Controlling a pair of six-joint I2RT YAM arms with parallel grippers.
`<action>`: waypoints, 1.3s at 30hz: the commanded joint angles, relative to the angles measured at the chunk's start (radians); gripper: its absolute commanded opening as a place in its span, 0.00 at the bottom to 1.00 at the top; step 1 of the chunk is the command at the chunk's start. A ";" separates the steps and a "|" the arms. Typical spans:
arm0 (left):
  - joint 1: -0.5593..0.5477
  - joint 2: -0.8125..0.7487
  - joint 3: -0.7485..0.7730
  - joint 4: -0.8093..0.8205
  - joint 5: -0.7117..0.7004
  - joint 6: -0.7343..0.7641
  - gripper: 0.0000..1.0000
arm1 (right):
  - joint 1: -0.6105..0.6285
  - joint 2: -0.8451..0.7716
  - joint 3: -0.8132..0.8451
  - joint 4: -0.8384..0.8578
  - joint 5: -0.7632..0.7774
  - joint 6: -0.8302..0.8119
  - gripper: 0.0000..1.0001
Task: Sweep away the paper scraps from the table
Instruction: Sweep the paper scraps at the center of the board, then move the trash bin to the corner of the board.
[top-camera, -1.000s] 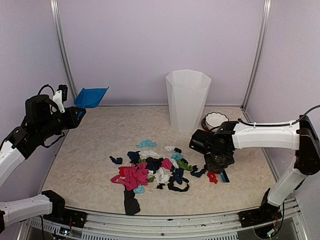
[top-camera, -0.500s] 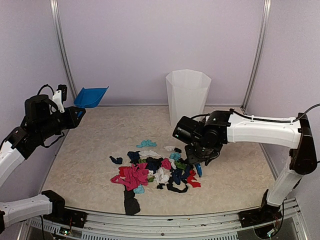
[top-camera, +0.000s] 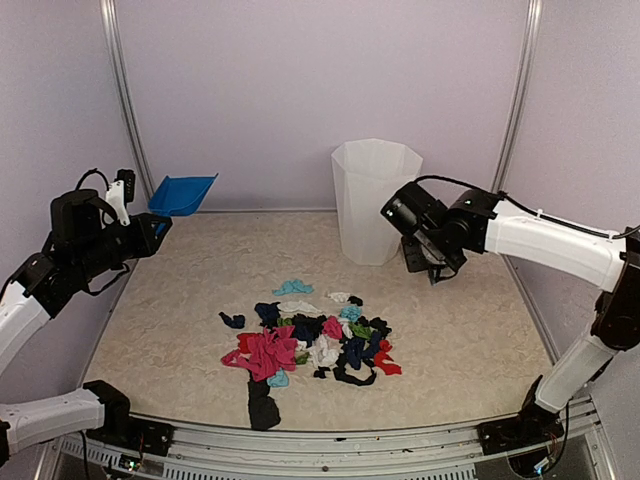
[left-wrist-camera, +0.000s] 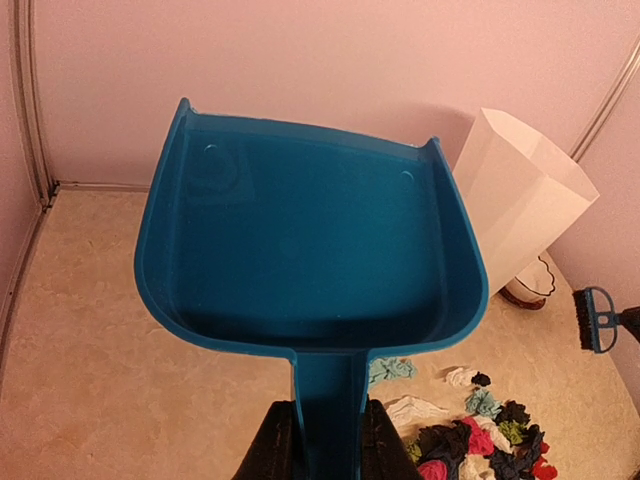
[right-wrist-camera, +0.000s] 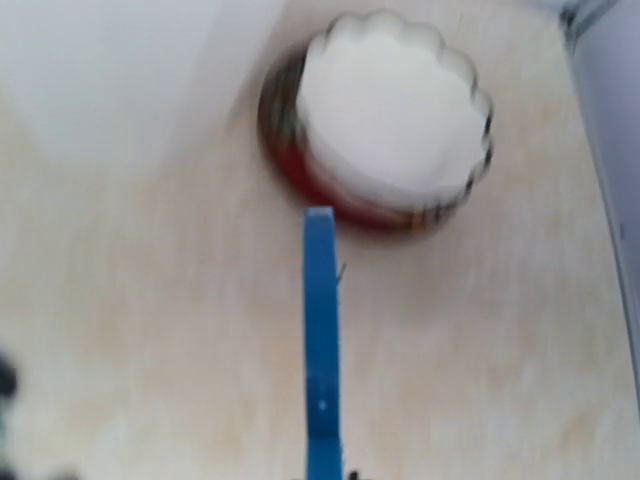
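The paper scraps lie in a loose, many-coloured heap at the middle front of the table; they also show at the lower right of the left wrist view. My left gripper is shut on the handle of a blue dustpan, held in the air at the far left. My right gripper hangs to the right of the white bin, away from the heap. It is shut on a blue brush, which also shows as a small shape in the left wrist view.
A tall white bin stands behind the heap. In the right wrist view a white scalloped bowl sits just beyond the brush's tip, beside the bin. Metal frame posts rise at the back corners.
My right arm swept the brush left, pushing stray scraps on the right into the heap. It then lifted and swung back toward the bin. The left arm and dustpan have not moved.
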 joint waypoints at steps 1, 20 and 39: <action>0.009 0.009 -0.011 0.030 0.003 -0.004 0.00 | -0.099 -0.104 -0.062 0.390 0.001 -0.244 0.00; 0.001 0.007 -0.016 0.031 -0.014 -0.006 0.00 | -0.380 0.010 -0.264 1.114 -0.180 -0.121 0.00; -0.013 0.006 -0.013 0.024 -0.031 -0.001 0.00 | -0.350 0.247 -0.192 1.188 -0.380 -0.018 0.00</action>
